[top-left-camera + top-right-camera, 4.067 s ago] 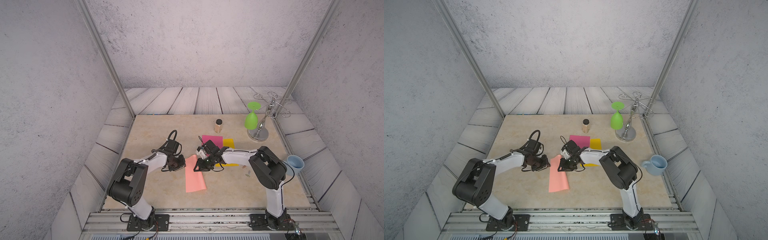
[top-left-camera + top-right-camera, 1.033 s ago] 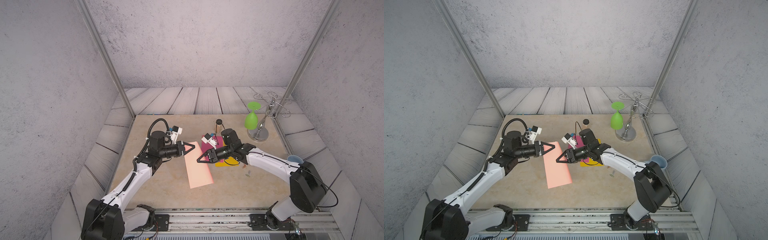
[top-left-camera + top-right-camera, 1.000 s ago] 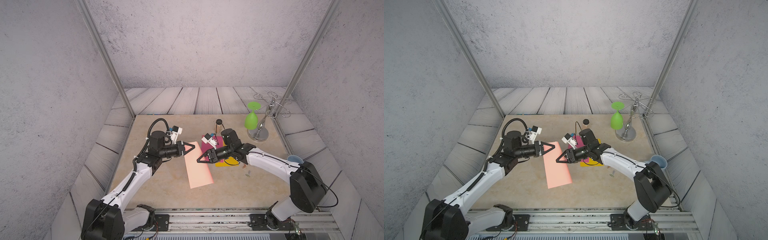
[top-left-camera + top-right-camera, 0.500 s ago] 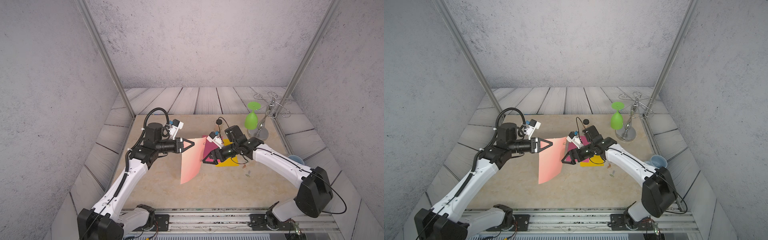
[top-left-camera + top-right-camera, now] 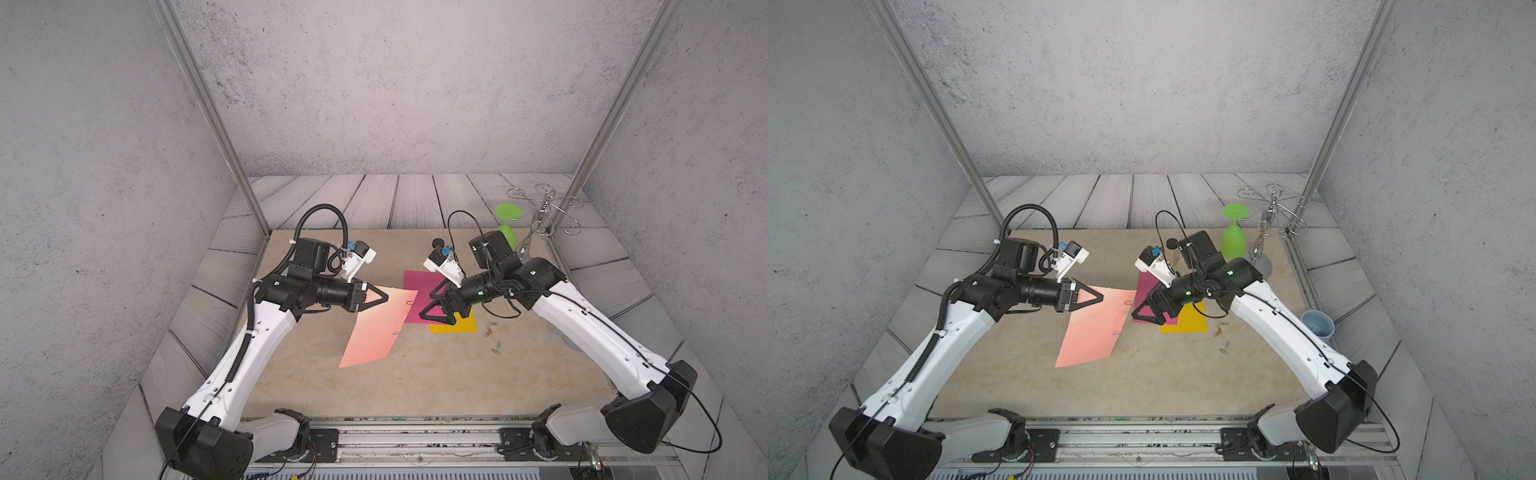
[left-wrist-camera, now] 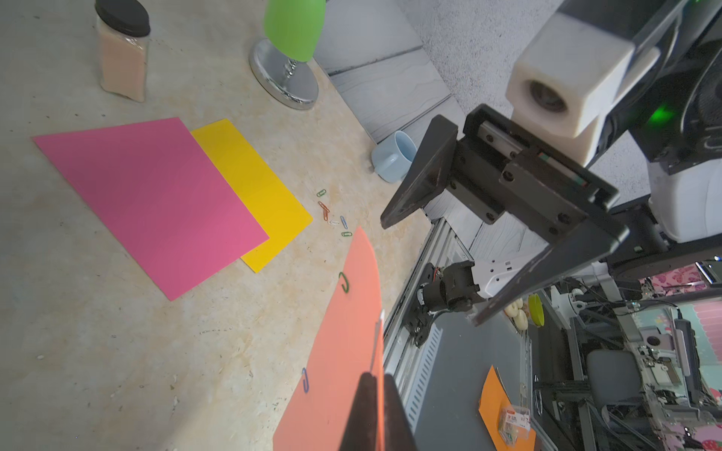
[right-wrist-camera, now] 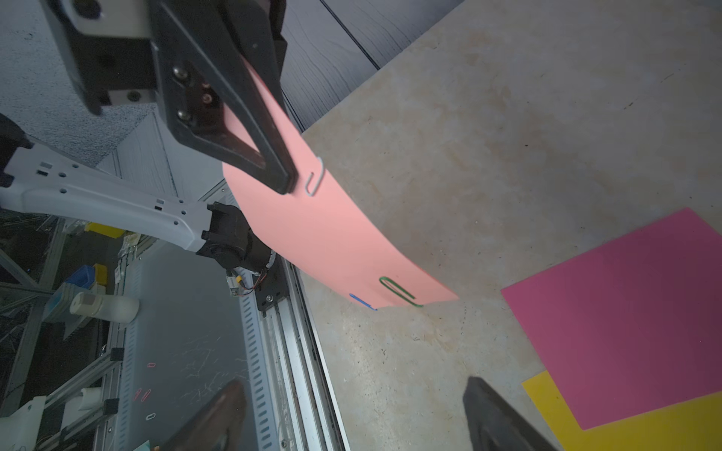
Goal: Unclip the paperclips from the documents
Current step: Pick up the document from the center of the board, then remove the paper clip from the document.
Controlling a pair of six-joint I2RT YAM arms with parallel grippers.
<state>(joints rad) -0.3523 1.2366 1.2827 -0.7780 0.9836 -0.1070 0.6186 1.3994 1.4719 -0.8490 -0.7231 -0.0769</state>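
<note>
Three sheets: your salmon sheet [image 5: 374, 332] hangs curved above the tabletop [image 5: 415, 382]. The magenta sheet [image 5: 417, 286] and yellow sheet [image 5: 453, 326] lie flat behind it, magenta overlapping yellow's edge.
Left fingers [image 5: 386, 296]: pinched shut on the salmon sheet's upper corner, holding it up.
Right fingers [image 5: 427, 306]: spread wide and holding nothing. They face the sheet's free edge, apart from it, above the magenta sheet in both top views.
Sheet edges: silver clip [image 7: 314, 179] sits just beside the left fingers. Green clip [image 7: 400, 291] and blue clip [image 6: 305, 379] sit on the long edge facing your right arm.
Low corner: you cannot tell whether it touches the tabletop.
Loose clips [image 5: 492, 338]: a small cluster on bare tabletop, just beside the yellow sheet.
Open room: bare tabletop between the sheets and the front rail [image 5: 415, 432].
Crowded side: jar [image 6: 123, 50], glass [image 5: 507, 226] and rack [image 5: 544, 208] at the back right; mug [image 5: 1317, 326] by the right edge.
Surface: beige, mottled, ringed by grey planks [image 5: 374, 199].
Room: grey walls [image 5: 395, 83] on three sides.
</note>
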